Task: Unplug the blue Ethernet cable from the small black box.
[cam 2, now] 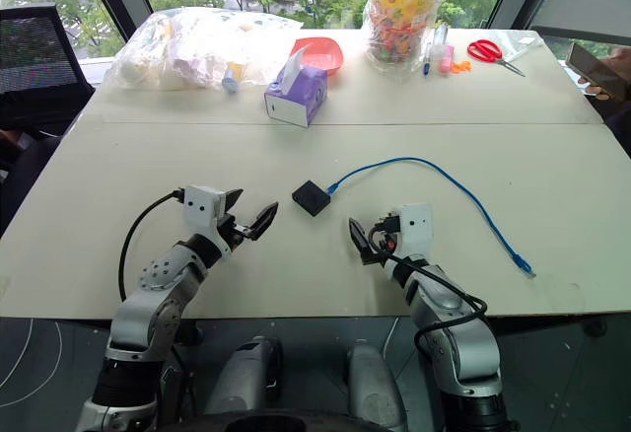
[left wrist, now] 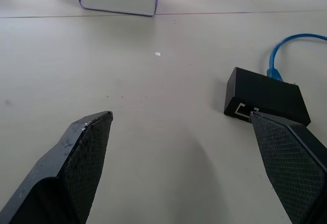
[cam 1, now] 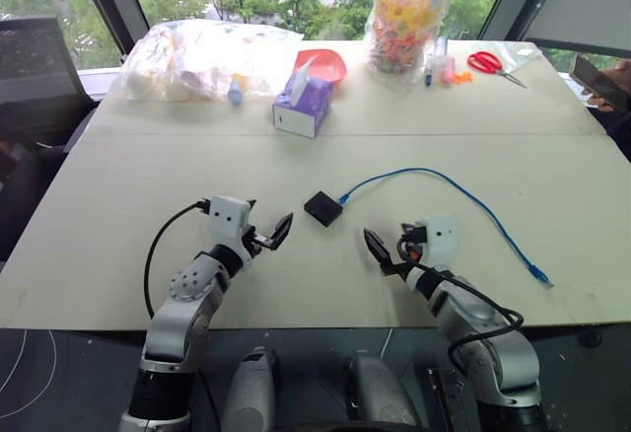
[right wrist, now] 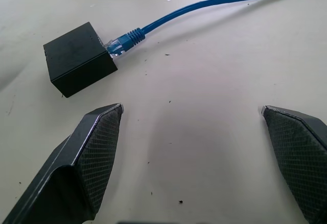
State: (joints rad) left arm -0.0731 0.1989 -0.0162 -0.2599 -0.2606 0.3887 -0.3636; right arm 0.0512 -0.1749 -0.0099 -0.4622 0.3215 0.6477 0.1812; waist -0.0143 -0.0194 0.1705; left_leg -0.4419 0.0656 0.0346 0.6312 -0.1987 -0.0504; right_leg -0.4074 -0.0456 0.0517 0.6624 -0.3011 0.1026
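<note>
Can make out the port on the small black box. The blue Ethernet cable, still plugged in, trails toward the table's right edge. Left gripper and right gripper both spread wide, empty.

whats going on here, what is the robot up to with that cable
The robot is set to unplug the blue Ethernet cable from the small black box, but nothing is held yet. The cable's clear plug is in the box's side, and the box lies flat on the table between the two arms. The left pincer and the right pincer are both open, empty, and short of the box.
</note>
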